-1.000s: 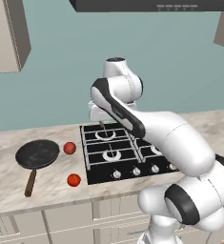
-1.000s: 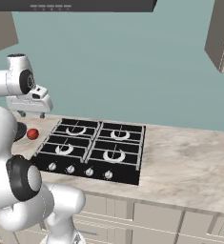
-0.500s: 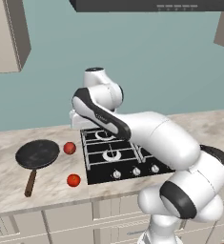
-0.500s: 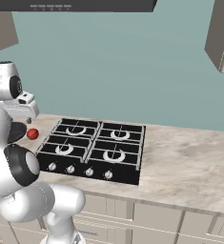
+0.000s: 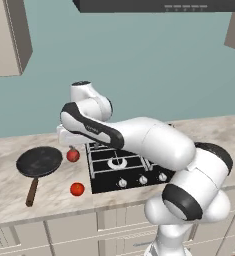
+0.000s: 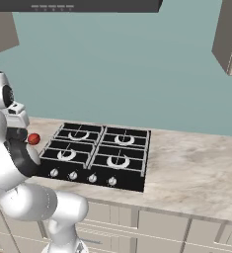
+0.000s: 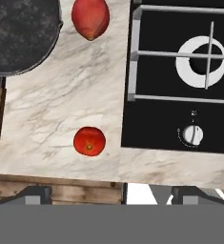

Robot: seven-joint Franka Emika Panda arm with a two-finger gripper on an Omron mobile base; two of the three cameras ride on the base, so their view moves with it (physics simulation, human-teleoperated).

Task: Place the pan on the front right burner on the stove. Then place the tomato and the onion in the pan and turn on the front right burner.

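The dark pan (image 5: 39, 161) lies on the counter left of the stove (image 5: 105, 172), its wooden handle (image 5: 32, 192) pointing toward the front edge. A reddish onion (image 5: 72, 155) sits between pan and stove, and the tomato (image 5: 77, 189) lies nearer the front. My gripper (image 5: 71, 146) hangs open and empty above the onion, beside the stove's left edge. In the hand view, the pan (image 7: 18, 33), onion (image 7: 90, 18) and tomato (image 7: 89, 141) all lie below the gripper (image 7: 112, 194), whose jaws stand wide apart. The front right burner (image 6: 118, 162) is bare.
Four silver knobs (image 6: 73, 175) line the stove's front. Marble counter (image 6: 191, 168) stretches to the right of the stove. Wall cabinets hang at the upper left and upper right, and a range hood (image 5: 159, 5) sits overhead.
The arm has swung left from over the stove to the counter strip between stove and pan. The gripper stays open. Pan, onion and tomato have not moved.
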